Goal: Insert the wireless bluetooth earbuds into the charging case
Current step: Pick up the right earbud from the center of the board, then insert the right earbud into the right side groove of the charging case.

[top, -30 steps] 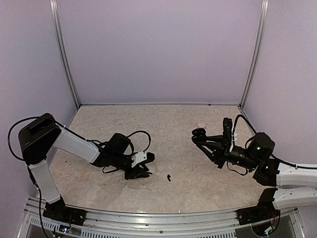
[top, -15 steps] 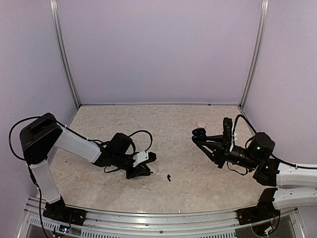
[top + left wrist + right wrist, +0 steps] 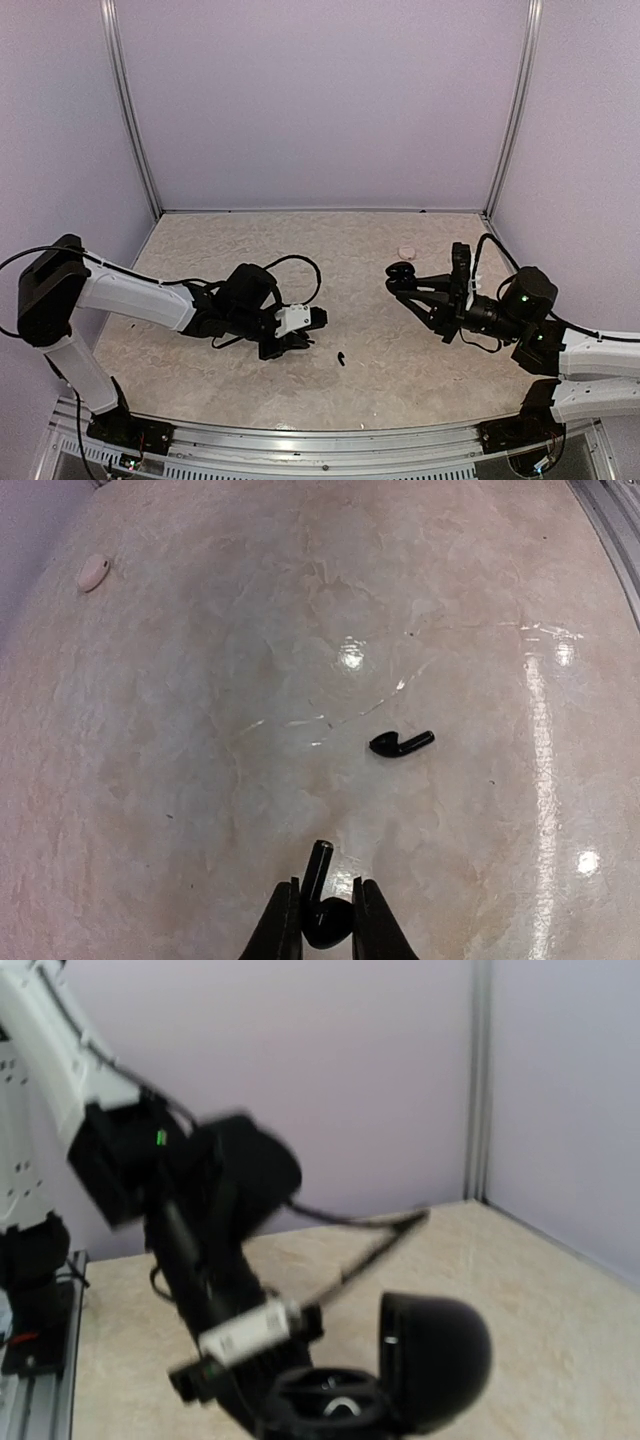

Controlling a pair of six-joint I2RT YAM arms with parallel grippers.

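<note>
At bottom centre, left wrist view: first earbud [image 3: 322,925] pinched by left gripper [image 3: 326,888]; second earbud [image 3: 402,743] mid-frame; open case [image 3: 432,1358] clamped by right gripper [image 3: 405,281].

Charging case [image 3: 430,1360] base cut by bottom edge, left arm [image 3: 215,1190] blurred — held earbud [image 3: 322,900] half hidden

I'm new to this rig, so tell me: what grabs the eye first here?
The left hand pinches one black earbud near the front middle of the table; the second earbud lies loose just ahead of it. At the right, the right hand holds the charging case, lid open.
</note>
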